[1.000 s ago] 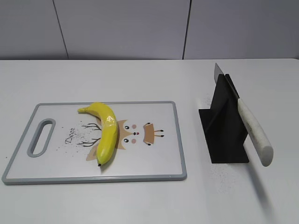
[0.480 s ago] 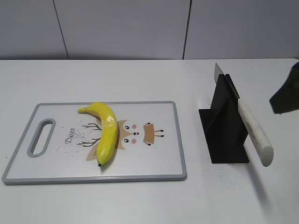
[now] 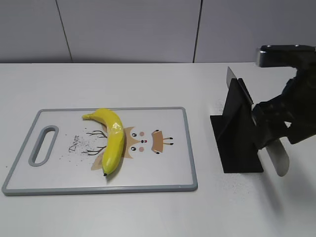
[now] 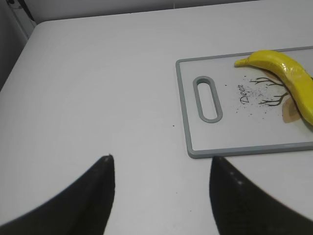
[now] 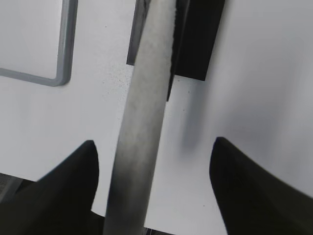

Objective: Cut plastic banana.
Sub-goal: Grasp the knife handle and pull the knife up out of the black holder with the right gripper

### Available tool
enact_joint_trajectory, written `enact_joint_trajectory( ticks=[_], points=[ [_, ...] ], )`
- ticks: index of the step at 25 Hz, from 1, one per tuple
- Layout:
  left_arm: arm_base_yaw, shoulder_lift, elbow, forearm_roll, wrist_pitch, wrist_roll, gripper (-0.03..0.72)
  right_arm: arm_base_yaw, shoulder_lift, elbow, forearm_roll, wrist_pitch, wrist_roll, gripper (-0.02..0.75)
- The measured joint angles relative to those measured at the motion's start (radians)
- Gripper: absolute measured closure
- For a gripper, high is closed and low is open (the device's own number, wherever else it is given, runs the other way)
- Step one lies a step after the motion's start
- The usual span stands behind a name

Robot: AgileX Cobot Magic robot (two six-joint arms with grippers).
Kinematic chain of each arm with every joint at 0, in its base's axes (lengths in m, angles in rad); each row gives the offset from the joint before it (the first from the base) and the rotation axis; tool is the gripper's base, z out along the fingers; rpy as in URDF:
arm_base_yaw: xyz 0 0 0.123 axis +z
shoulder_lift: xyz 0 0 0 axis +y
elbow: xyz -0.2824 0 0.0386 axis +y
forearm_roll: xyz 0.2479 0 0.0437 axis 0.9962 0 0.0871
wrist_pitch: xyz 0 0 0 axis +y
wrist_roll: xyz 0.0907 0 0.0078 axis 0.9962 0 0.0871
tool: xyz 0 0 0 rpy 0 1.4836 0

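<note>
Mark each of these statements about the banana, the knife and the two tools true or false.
1. The banana lies on the cutting board. True.
2. The knife is already out of its black stand. False: its blade sits in the stand.
3. The right tool is open around the knife handle. True.
4. The left tool grips the banana. False: it is open, off the board.
5. The banana is cut in two. False: it is whole.

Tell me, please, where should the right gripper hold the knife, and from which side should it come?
Grip the knife by its white handle, probably mid-length. The handle sticks out of the black stand toward the camera, free of it, while the blade sits in the slot. The open right gripper already straddles the handle from above, so closing there looks best.
</note>
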Motion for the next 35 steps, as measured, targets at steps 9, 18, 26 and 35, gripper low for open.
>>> enact_joint_trajectory(
  ticks=[9,18,26,35],
  points=[
    [0.000,0.000,0.000,0.000,0.000,0.000,0.100,0.000,0.150,-0.085,0.043,0.125,0.060,0.456],
    [0.000,0.000,0.000,0.000,0.000,0.000,0.100,0.000,0.156,-0.086,0.059,0.130,0.072,0.568],
    [0.000,0.000,0.000,0.000,0.000,0.000,0.100,0.000,-0.015,-0.086,0.005,0.066,0.088,0.573],
    [0.000,0.000,-0.001,0.000,-0.004,0.000,0.102,0.001,-0.179,-0.086,-0.011,0.002,0.020,0.576]
  ],
)
